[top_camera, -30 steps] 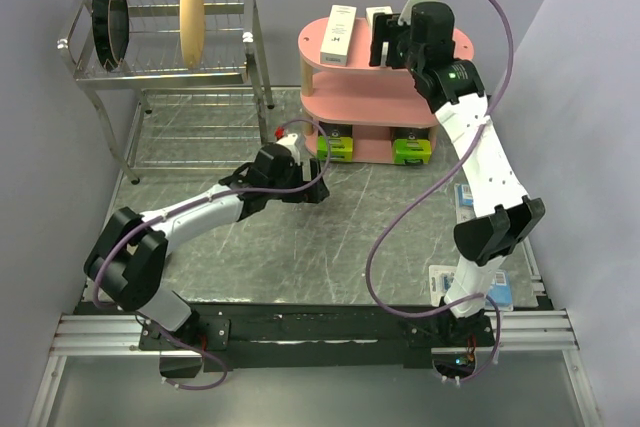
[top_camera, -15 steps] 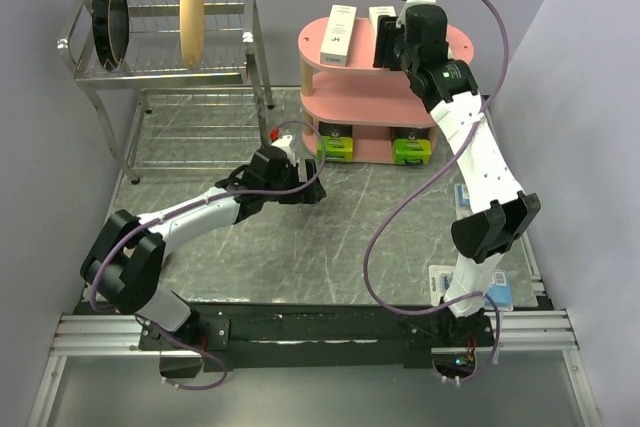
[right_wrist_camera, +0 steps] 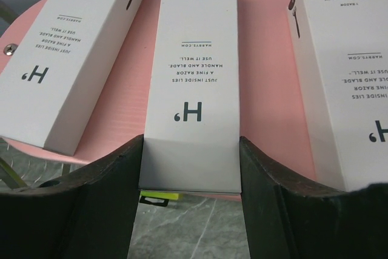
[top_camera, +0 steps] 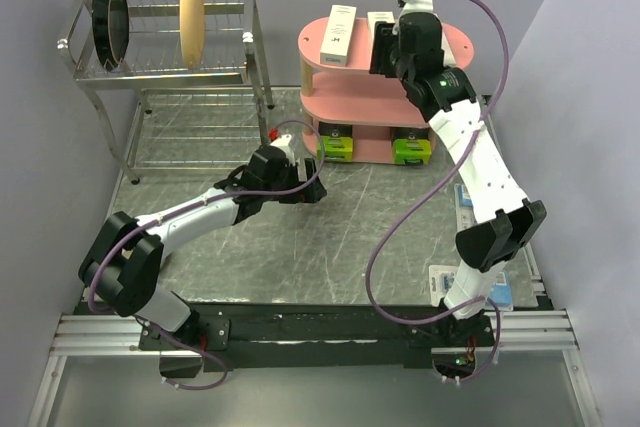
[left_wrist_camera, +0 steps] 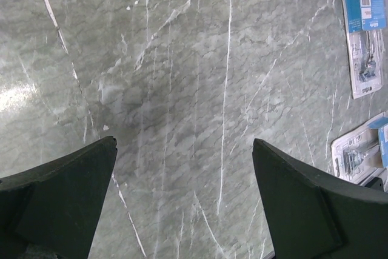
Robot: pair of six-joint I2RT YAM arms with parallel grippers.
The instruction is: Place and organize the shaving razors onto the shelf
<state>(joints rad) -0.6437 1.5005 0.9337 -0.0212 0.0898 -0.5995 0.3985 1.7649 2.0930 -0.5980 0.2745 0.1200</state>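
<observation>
On the top board of the pink shelf point(top_camera: 455, 47) lie three slim white razor boxes. My right gripper point(right_wrist_camera: 191, 150) is shut on the near end of the middle one point(right_wrist_camera: 194, 59), its fingers pressed against both sides. The other white boxes point(right_wrist_camera: 73, 59) point(right_wrist_camera: 345, 77) lie to either side on the pink board point(right_wrist_camera: 260, 59). Two black-and-lime boxes point(top_camera: 337, 147) point(top_camera: 411, 150) stand on the bottom tier. Blister packs with blue cards point(left_wrist_camera: 364, 40) point(left_wrist_camera: 361, 150) lie on the table at the right. My left gripper point(left_wrist_camera: 183, 142) hangs open over bare table, holding nothing.
A metal dish rack point(top_camera: 170, 67) stands at the back left with dark bowls point(top_camera: 110, 17) and a tan bowl point(top_camera: 191, 17) on edge. One blister pack lies close beside the right arm's base, the other farther back.
The right gripper's fingers have closed onto the middle white box, and the wrist has barely moved. The left arm has not moved.
</observation>
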